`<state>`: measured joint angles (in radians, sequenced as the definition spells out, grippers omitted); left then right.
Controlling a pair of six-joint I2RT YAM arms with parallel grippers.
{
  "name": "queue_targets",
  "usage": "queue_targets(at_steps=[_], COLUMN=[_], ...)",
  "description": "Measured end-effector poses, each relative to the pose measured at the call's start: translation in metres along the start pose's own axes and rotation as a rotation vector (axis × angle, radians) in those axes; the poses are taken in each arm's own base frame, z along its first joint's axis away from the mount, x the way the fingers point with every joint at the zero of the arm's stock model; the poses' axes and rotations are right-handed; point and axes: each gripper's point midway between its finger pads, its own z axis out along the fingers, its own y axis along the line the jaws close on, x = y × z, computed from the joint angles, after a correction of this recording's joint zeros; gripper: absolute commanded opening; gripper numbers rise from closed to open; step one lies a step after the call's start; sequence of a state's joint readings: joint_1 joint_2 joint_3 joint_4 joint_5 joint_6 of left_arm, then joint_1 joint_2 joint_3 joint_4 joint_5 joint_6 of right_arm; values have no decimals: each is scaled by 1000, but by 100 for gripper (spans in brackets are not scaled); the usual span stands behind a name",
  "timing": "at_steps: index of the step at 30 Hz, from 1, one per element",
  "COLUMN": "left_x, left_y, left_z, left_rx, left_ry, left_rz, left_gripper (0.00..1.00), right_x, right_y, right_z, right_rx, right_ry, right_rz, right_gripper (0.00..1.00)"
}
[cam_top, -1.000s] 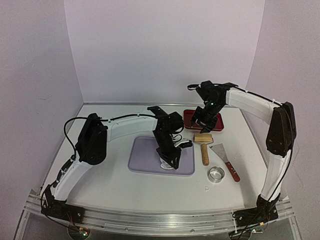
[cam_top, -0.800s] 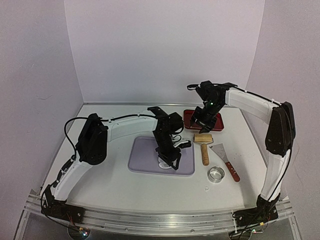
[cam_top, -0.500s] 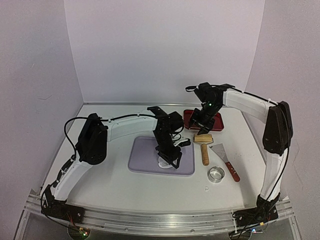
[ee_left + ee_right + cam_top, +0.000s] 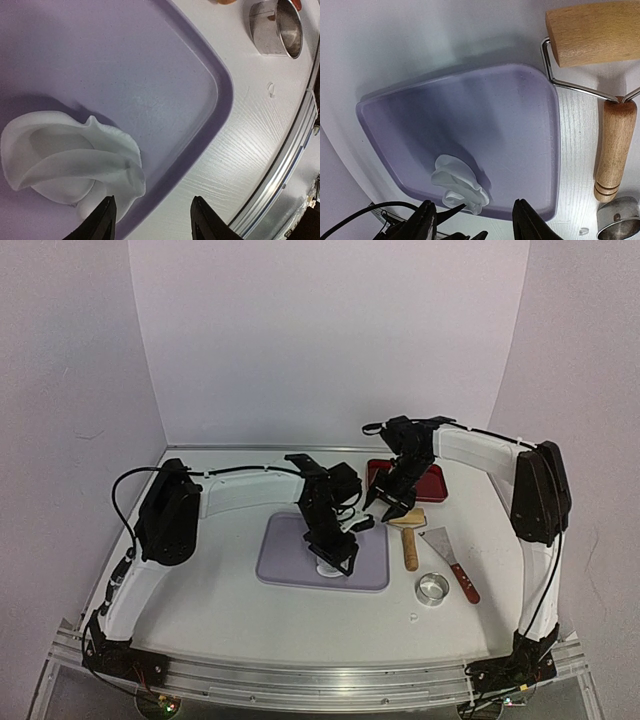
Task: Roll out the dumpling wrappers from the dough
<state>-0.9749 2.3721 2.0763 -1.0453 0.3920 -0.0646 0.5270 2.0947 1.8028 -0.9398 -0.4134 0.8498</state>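
Note:
The dough (image 4: pixel 70 165) is a crumpled, folded white sheet lying on the purple mat (image 4: pixel 125 60) near its front edge; it also shows as dough (image 4: pixel 328 566) and dough (image 4: pixel 460 186). My left gripper (image 4: pixel 152 222) stands open just above the dough, one fingertip (image 4: pixel 105 220) by its edge, with nothing between the jaws. It appears from above as the left gripper (image 4: pixel 338 555). My right gripper (image 4: pixel 476 222) is open and empty, hovering at the mat's right side as the right gripper (image 4: pixel 393 508), close to the wooden roller (image 4: pixel 408 530). The dumpling wrappers are out of view.
The roller's head (image 4: pixel 592 32) and handle (image 4: pixel 615 145) lie right of the mat. A metal ring cutter (image 4: pixel 432 588) and a red-handled scraper (image 4: pixel 452 560) sit further right. A red tray (image 4: pixel 436 485) stands at the back, behind the right arm.
My left gripper has opened, let go of the dough and risen slightly. The right gripper has swung from over the red tray leftward and nearer, towards the roller and mat.

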Motion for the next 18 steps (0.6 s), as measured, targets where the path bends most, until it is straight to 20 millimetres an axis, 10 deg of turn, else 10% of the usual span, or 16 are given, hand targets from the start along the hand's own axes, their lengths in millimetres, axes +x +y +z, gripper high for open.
queue_targets(at_steps=[12,18], left_x=[-21,-13], left_y=[-5,24], left_z=[-32,-68], left_rx=[-9,15], left_ry=[-122,-208], left_rz=[-29,-170], left_gripper=[58,58], right_x=[-1,5], right_y=[2,10], right_z=[-1,-2], right_rx=[-11,-27], right_ry=[-1,11], right_rz=[-11,-48], right_gripper=[53,53])
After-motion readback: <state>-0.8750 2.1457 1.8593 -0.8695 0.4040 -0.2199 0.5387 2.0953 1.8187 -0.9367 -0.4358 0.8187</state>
